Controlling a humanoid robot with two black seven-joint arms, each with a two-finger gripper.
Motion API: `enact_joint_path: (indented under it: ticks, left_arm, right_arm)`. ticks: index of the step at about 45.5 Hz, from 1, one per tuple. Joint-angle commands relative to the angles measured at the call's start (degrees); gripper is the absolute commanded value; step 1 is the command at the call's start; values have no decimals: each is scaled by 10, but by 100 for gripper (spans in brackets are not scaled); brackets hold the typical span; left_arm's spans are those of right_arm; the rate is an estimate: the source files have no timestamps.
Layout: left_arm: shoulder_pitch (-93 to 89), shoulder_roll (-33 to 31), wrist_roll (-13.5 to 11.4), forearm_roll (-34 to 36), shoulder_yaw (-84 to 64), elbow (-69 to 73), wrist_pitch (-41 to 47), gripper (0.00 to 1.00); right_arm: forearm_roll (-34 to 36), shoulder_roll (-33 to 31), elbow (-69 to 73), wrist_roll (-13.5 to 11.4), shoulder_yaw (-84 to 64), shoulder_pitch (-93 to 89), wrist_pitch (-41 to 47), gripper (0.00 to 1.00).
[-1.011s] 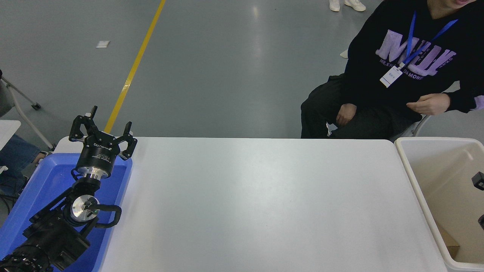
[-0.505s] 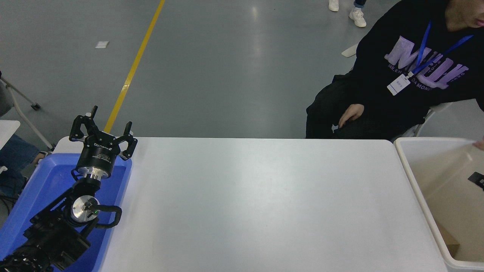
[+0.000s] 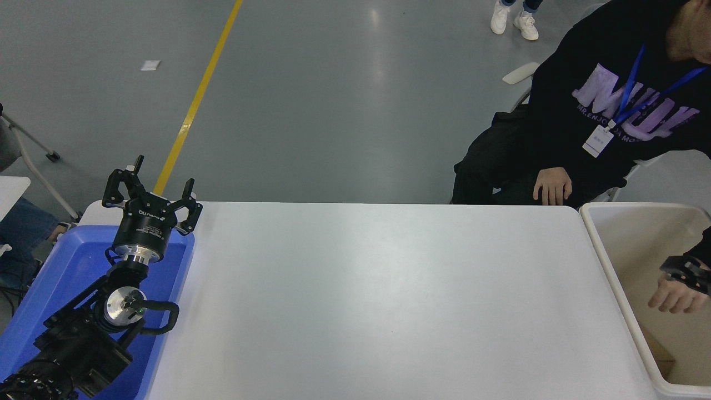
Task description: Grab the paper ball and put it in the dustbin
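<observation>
Resting above the shallow bright blue plastic tray (image 3: 61,266) at the table's left end, the left black gripper (image 3: 153,189) has its fingers spread apart and grasps nothing. Its black arm comes in from the lower left corner of the picture.

At the right edge, inside the large rectangular white plastic dustbin (image 3: 597,233) with cream-beige inner walls, a small black part of the right gripper (image 3: 686,269) is visible. Most of it is cut off by the picture's edge, so I cannot tell if it is released or clenched. A person's hand (image 3: 675,297) reaches down into the dustbin and is just beside this black part, maybe touching it.

The person in a black sweatshirt with purple letters (image 3: 605,111) sits at the far right side of the white table (image 3: 361,300), with a blue lanyard and a badge. The other hand (image 3: 551,186) rests on the lap, near the table's far edge.

I cannot see the paper ball anywhere on the table. At the bottom of the dustbin, a tan-brown piece (image 3: 661,355) shows near the inner wall, but it is too small to tell what it is.
</observation>
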Motion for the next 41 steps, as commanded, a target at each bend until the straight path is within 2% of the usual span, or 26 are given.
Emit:
enact_joint_path:
  ticks: [1, 7, 12, 16, 31, 41]
  left_arm:
    - [1, 0, -1, 0, 0, 0, 0, 98]
    - [1, 0, -1, 0, 0, 0, 0, 98]
    - [1, 0, -1, 0, 0, 0, 0, 98]
    - [1, 0, -1, 0, 0, 0, 0, 98]
    - [1, 0, -1, 0, 0, 0, 0, 98]
    - [1, 0, 0, 0, 0, -1, 0, 98]
  right_arm:
    - [0, 61, 19, 0, -10, 128, 242, 100]
    - [-10, 121, 29, 1, -15, 194, 338, 100]
    - [-18, 206, 29, 0, -36, 240, 343, 100]
    - [-21, 247, 29, 0, -40, 261, 343, 100]
    - [-10, 288, 31, 1, -34, 311, 343, 100]
    - [-6, 287, 27, 1, -29, 315, 343, 100]
